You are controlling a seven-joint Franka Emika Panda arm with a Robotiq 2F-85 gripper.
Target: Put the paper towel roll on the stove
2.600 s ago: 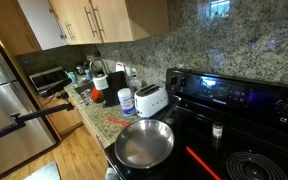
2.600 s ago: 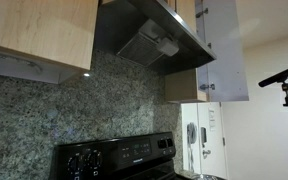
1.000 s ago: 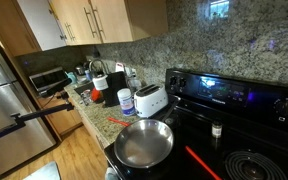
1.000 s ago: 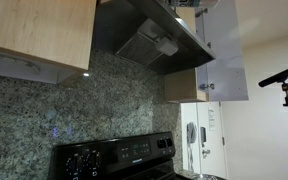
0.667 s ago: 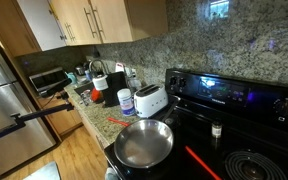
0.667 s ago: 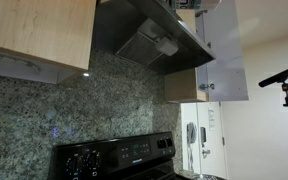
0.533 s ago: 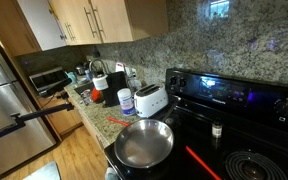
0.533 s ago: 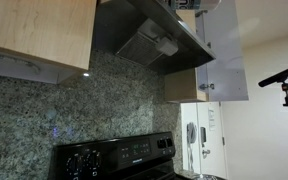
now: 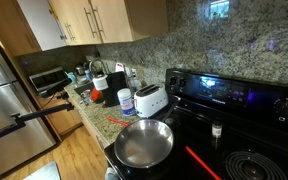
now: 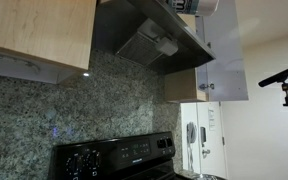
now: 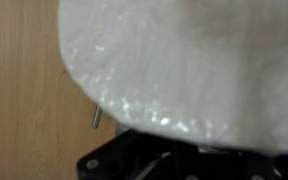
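The paper towel roll [image 11: 184, 60], white in shiny plastic wrap, fills most of the wrist view, with a wooden cabinet door behind it. My gripper [image 11: 179, 152] shows only as dark parts under the roll; its fingertips are hidden and it is shut on the roll's wrap. In an exterior view a white bit of the roll [image 10: 202, 5] peeks in at the top edge, above the range hood. The black stove [image 9: 229, 100] with its blue-lit back panel shows in both exterior views; the other view catches only its knobbed panel [image 10: 114, 158], far below the roll.
A silver frying pan [image 9: 144, 143] sits on the stove's near burner, with a red utensil [image 9: 204, 163] and a small shaker [image 9: 217, 130] beside it. A white toaster [image 9: 151, 99] and a white canister [image 9: 126, 101] stand on the counter. The range hood [image 10: 149, 35] and wall cabinets hang above.
At the top edge of the exterior view over the hood, the white roll has come into sight. The stove and counter have not changed.
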